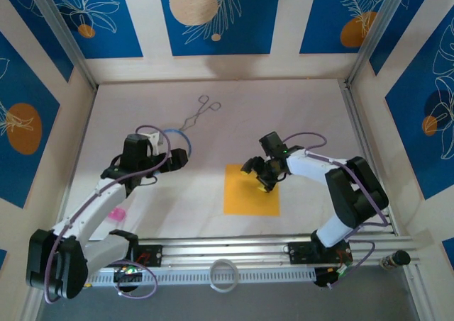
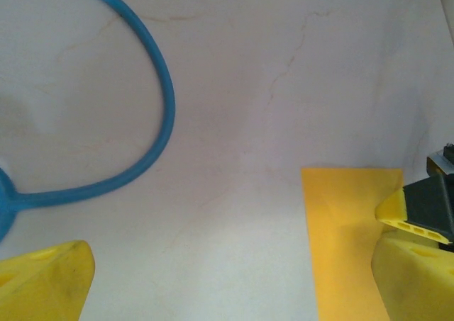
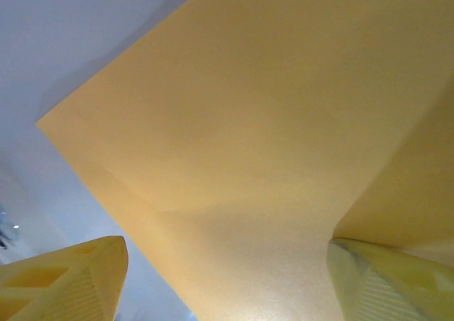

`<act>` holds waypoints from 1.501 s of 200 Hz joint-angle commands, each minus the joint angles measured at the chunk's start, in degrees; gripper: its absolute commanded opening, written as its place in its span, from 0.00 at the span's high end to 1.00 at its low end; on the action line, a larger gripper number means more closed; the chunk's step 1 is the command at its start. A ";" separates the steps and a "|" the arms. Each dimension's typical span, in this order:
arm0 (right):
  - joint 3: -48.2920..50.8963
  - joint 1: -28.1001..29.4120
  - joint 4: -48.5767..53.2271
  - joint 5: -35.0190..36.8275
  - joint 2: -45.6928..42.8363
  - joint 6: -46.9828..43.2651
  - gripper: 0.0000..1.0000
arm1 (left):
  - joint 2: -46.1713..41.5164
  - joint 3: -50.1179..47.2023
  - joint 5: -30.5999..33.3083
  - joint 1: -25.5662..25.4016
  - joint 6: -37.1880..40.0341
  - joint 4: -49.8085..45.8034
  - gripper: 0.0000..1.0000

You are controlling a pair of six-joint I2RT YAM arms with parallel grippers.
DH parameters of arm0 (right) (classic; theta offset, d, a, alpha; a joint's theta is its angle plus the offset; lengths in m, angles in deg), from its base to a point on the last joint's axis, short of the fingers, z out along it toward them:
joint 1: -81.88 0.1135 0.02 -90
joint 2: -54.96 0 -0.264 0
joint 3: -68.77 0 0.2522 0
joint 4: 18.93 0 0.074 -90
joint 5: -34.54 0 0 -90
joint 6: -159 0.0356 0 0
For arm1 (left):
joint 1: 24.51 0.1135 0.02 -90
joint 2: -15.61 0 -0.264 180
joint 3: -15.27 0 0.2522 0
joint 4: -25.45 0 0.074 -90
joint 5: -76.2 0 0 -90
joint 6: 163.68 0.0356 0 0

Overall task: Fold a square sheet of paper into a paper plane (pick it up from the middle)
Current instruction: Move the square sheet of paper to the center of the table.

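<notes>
The square sheet of paper (image 1: 245,193) is orange-yellow and lies on the white table in front of the right arm. No paper plane is in view. My right gripper (image 1: 264,181) is low over the sheet's far right part. In the right wrist view the gripper (image 3: 227,285) is open, with the sheet (image 3: 269,122) spanning the gap and curving up by the right finger (image 3: 397,278). My left gripper (image 1: 179,158) is to the left of the sheet. In its wrist view it (image 2: 234,293) is open over bare table, and the sheet (image 2: 344,222) is at the lower right.
A blue ring (image 1: 181,135) lies by the left gripper and appears as a blue loop (image 2: 159,87). Metal forceps (image 1: 201,112) lie further back. A small pink slip (image 1: 117,212) sits near the left arm. A white ring (image 1: 223,273) rests on the front rail.
</notes>
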 commanded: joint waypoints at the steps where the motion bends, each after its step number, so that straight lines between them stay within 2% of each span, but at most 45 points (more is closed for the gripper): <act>1: 0.46 3.65 -2.11 1.30 3.22 10.58 0.25 | 1.74 2.48 -4.84 0.08 -0.11 1.47 0.00; 26: -0.10 6.29 -2.12 3.43 3.48 14.74 0.25 | 3.39 3.31 -6.20 0.08 -0.65 1.53 0.00; 60: 3.60 9.18 -7.15 5.78 3.03 20.65 0.26 | 4.10 4.68 -5.33 0.08 -0.34 -1.22 0.00; 82: 5.84 9.39 -11.62 4.98 3.45 22.49 0.26 | 3.91 4.60 -5.24 0.08 -0.31 -2.57 0.00; 116: 6.20 9.31 -11.88 5.00 2.97 21.88 0.26 | 3.24 4.51 -4.38 0.08 -0.66 -3.26 0.00; 166: 8.25 9.37 -17.85 2.40 4.29 23.93 0.26 | 3.09 5.01 -3.50 0.08 -1.44 -5.32 0.01; 191: 9.91 9.55 -23.17 1.46 4.49 26.03 0.27 | 2.88 6.21 -2.17 0.11 -2.21 -7.27 0.01; 229: 10.05 9.56 -23.63 0.41 4.24 24.45 0.27 | 1.58 6.31 -1.16 0.08 -3.91 -9.35 0.01; 273: 9.27 9.06 -26.27 -1.41 3.83 23.11 0.29 | 1.76 4.30 -5.35 -0.18 -6.69 -6.26 0.07; 300: 7.04 8.09 -25.68 -0.82 0.86 18.81 0.28 | 3.65 5.52 -6.88 -1.24 -5.85 -6.75 0.11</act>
